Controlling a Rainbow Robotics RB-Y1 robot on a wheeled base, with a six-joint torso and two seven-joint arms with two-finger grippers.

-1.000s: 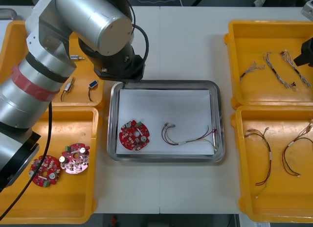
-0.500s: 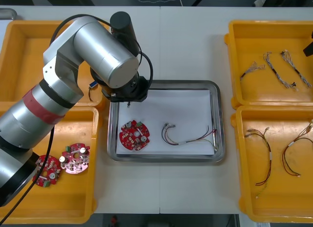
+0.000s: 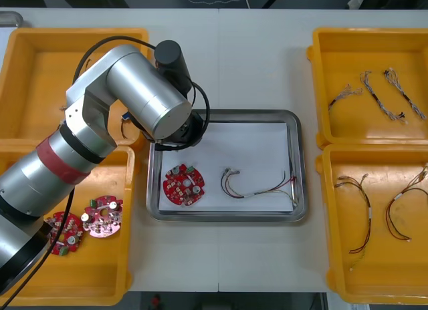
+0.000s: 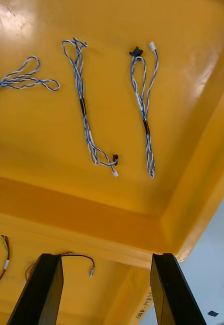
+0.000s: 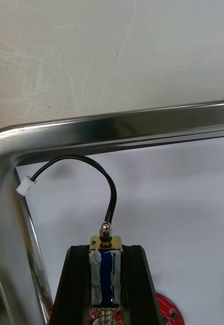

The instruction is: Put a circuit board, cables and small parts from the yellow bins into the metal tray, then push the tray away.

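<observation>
My left gripper (image 5: 106, 253) is shut on a small metal part (image 5: 105, 271) with a blue body. The part's black lead (image 5: 109, 188) curls up to a white plug. The gripper hangs over the white inside of the metal tray (image 5: 117, 127), at a corner. In the front view the left arm (image 3: 144, 99) covers the far left corner of the tray (image 3: 227, 113). A red circuit board (image 3: 184, 184) and a red and yellow cable (image 3: 257, 187) lie in the tray. My right gripper (image 4: 106, 292) stands open above twisted blue and white cables (image 4: 86, 119).
Two more circuit boards (image 3: 100, 216) lie in the near left bin (image 3: 87, 290). A small metal part (image 3: 124, 127) shows in the far left bin. The far right bin (image 3: 321, 89) holds blue and white cables (image 3: 374, 96), and the near right bin holds cables (image 3: 364, 210).
The left arm has shifted a little over the tray's far left corner. The right gripper has slid off the front view's right edge.
</observation>
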